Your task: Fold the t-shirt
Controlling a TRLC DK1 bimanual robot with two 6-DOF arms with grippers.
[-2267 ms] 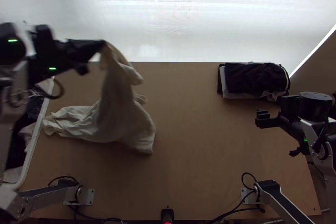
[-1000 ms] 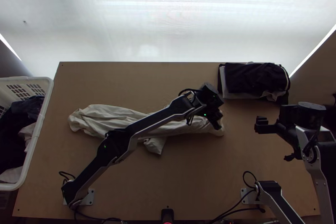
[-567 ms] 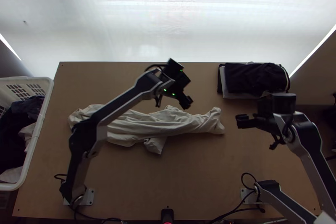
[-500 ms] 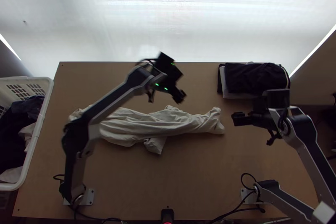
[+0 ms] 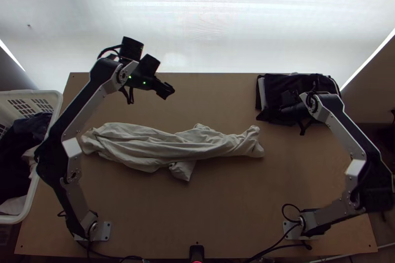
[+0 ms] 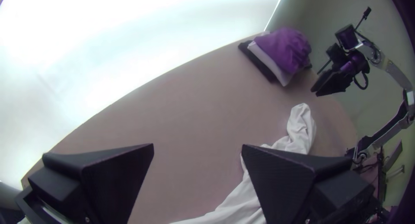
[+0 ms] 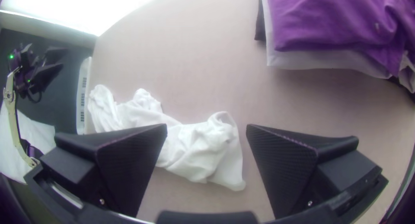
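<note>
Top view, shirt [image 5: 143,147]: mid-surface [image 5: 227,204], bunched into a long wrinkled band from between 9 and 10 o'clock to about 3, a small flap poking toward 6.
Top view, left gripper [image 5: 166,91]: at 11 o'clock, above the far part of the surface, apart from the shirt.
Top view, right gripper [image 5: 265,115]: toward 2 o'clock, by the near side of the stack [image 5: 301,85].
Top view, basket [image 5: 58,110]: at 9 o'clock, with clothes in it.
Left wrist view, left gripper [image 6: 197,147]: released, fingers [image 6: 116,176] wide apart, nothing between them.
Right wrist view, right gripper [image 7: 206,128]: released too, fingers [image 7: 129,168] well parted; the shirt's crumpled 3 o'clock end lies beyond them, ungripped.
</note>
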